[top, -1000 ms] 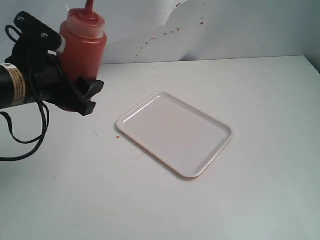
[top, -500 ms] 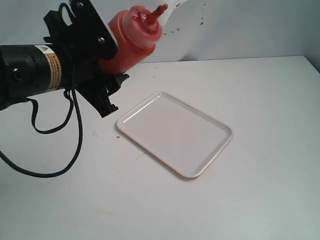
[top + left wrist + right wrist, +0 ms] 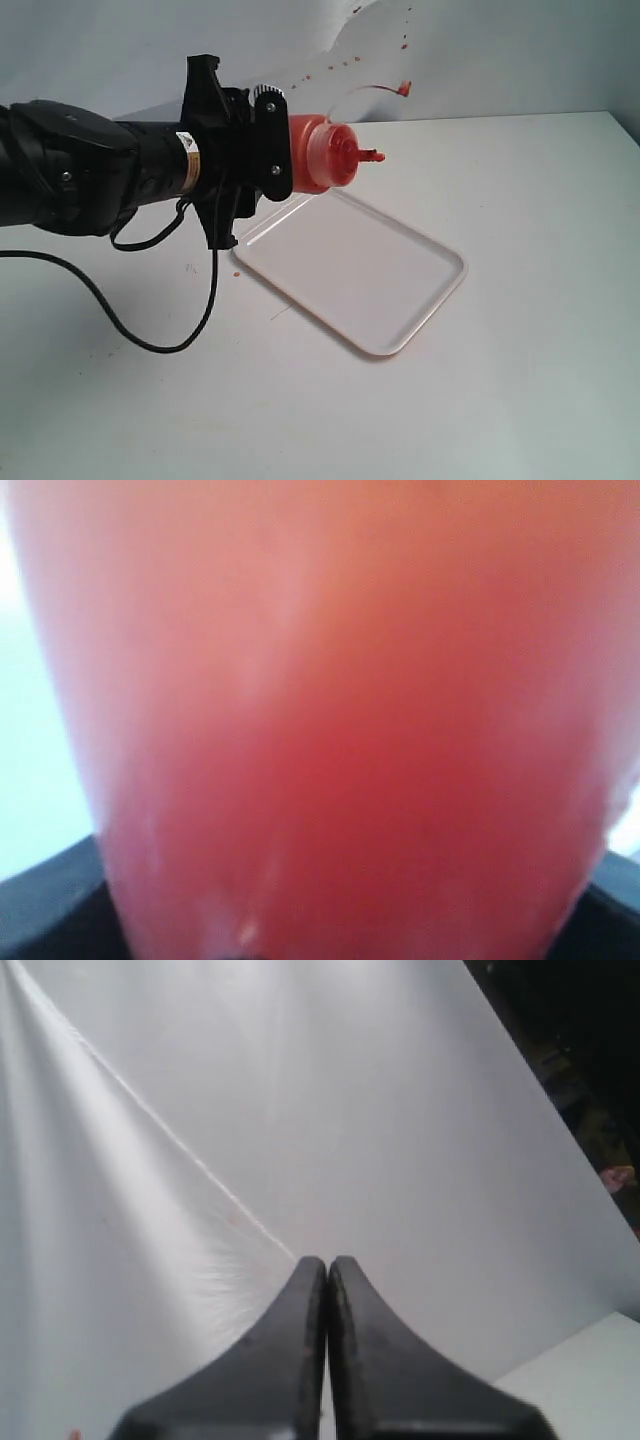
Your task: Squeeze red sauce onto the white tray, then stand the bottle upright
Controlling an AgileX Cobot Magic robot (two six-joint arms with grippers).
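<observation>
My left gripper [image 3: 262, 160] is shut on the bottle [image 3: 320, 153], a red-tinted translucent squeeze bottle lying almost level in the air with its nozzle [image 3: 372, 156] pointing right over the far-left corner of the white tray [image 3: 400, 290]. Its thin tether curls up to the tip cap [image 3: 404, 88]. The tray lies flat on the table and I see no sauce on it. The bottle's blurred red body [image 3: 330, 730] fills the left wrist view. My right gripper [image 3: 327, 1262] is shut and empty, facing the white backdrop; the exterior view does not show it.
The white table [image 3: 520, 400] spreads around the tray. A small red drop [image 3: 235, 274] lies on it by the tray's left corner. Red specks [image 3: 340, 64] dot the white backdrop behind. The left arm's black cable [image 3: 150, 335] loops over the table at left.
The left arm has swung right and turned the bottle from upright to nearly level, bringing its nozzle over the tray's far-left corner. The tray has stayed put.
</observation>
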